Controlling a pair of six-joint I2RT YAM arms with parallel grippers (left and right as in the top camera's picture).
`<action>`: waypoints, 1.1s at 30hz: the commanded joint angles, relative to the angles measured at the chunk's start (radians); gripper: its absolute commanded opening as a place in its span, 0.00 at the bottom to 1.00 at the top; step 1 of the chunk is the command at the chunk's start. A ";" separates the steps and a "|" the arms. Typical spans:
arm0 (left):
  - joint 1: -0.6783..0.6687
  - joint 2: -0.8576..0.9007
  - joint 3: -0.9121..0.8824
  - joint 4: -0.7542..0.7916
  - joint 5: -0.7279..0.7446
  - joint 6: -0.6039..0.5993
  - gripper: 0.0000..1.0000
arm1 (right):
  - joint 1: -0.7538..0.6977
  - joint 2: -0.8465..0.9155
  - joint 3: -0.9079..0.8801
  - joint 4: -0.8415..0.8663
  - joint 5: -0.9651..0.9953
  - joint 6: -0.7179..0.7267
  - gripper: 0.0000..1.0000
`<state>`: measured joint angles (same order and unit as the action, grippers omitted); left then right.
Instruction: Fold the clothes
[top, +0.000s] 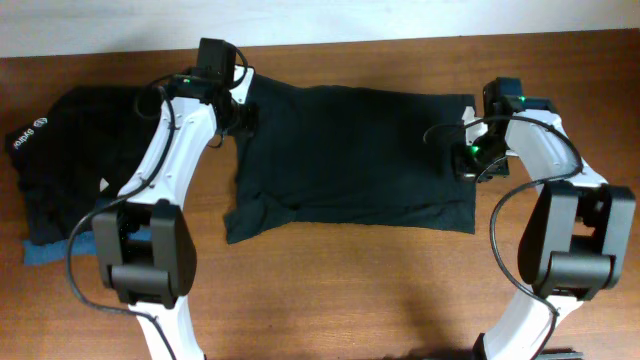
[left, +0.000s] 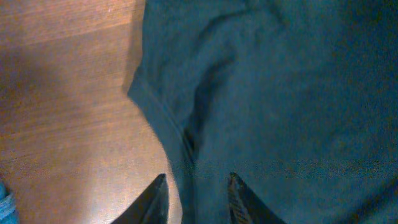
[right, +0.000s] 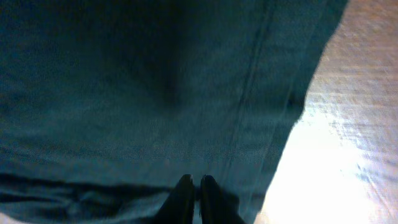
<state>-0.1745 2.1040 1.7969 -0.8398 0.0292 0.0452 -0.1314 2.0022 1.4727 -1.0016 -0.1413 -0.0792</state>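
At the shirt's right-hand edge, right gripper (right: 194, 186) has its tips pressed together just above the black T-shirt (top: 350, 155), just inside the stitched hem (right: 252, 87); reads as shut but empty, with no pinch on the cloth yet; grabbing near the hem makes sense, since the doubled edge gives more to hold.

Left gripper (left: 198, 193): jaws apart; fingers (left: 157, 198) hover well above the shirt's left edge, with no cloth between them; not clamped as far as I can see; looks lined up for a bite on that edge.

Overhead: each arm sits at an opposite end of the shirt, the left near the far corner, the right midway along its edge; my read is a two-point hold to come, so the shirt can be lifted and carried over evenly in one fold.

Shirt itself: spread mostly flat on the table (top: 330, 300), mid-table between the two arms; near-left corner is rumpled and flares out; no fold made yet, so the task is early.

Further out: pile of dark garments (top: 70, 180) at the table's left end, one showing white lettering (top: 25, 135); blue denim (top: 40, 255) pokes out at the pile's near edge; pile sits apart from the shirt, presumably parked there so the working area stays free.

Judgement: both need a firm bite before any lift; lifting on one pinch alone would likely skew the shirt.
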 joint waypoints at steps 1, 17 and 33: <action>0.001 0.066 -0.012 0.061 -0.008 -0.012 0.29 | -0.005 0.030 -0.009 0.013 -0.018 -0.011 0.09; 0.027 0.195 -0.012 0.242 -0.029 -0.012 0.25 | -0.005 0.071 -0.009 0.007 -0.012 -0.017 0.09; 0.040 0.272 -0.013 0.235 0.153 -0.007 0.23 | -0.005 0.071 -0.009 0.000 -0.012 -0.017 0.08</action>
<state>-0.1360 2.3360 1.7950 -0.5987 0.1356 0.0410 -0.1314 2.0659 1.4712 -0.9974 -0.1452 -0.0864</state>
